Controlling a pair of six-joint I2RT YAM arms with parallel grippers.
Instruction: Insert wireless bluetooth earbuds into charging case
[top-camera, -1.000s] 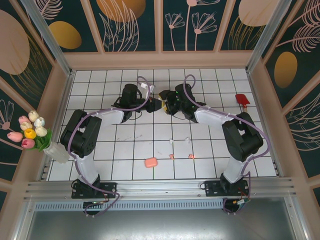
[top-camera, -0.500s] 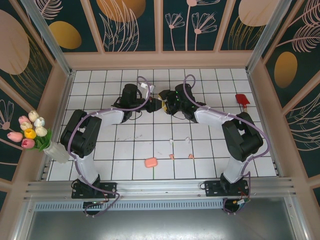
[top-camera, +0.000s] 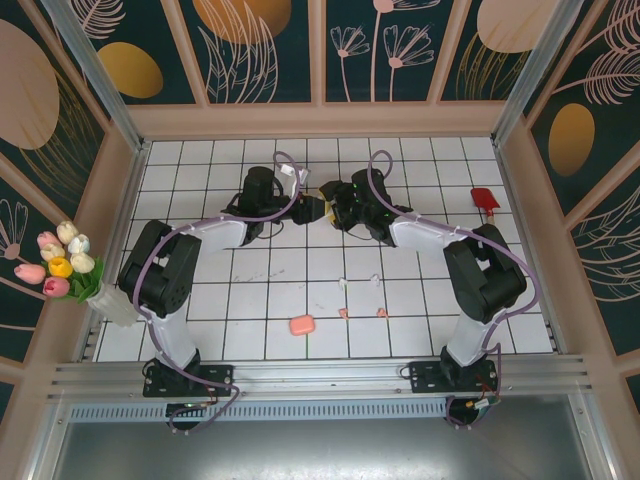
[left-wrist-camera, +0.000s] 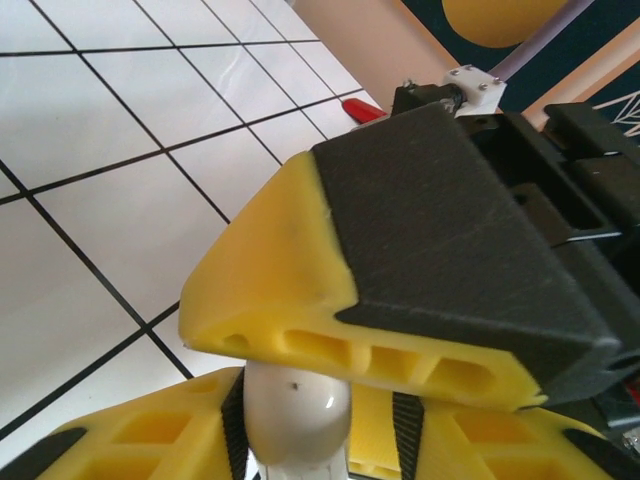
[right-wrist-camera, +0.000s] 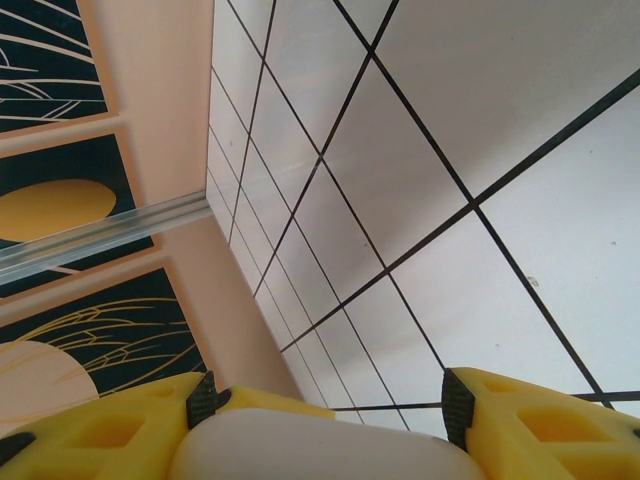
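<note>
two cases: white case clamped by right gripper, left gripper parted around it; pink case closed, earbuds outside.

The left end effector has begun opening slightly.

blocked: left pincer, right pincer nose-to-nose far centre | open: far-corner tiles
</note>
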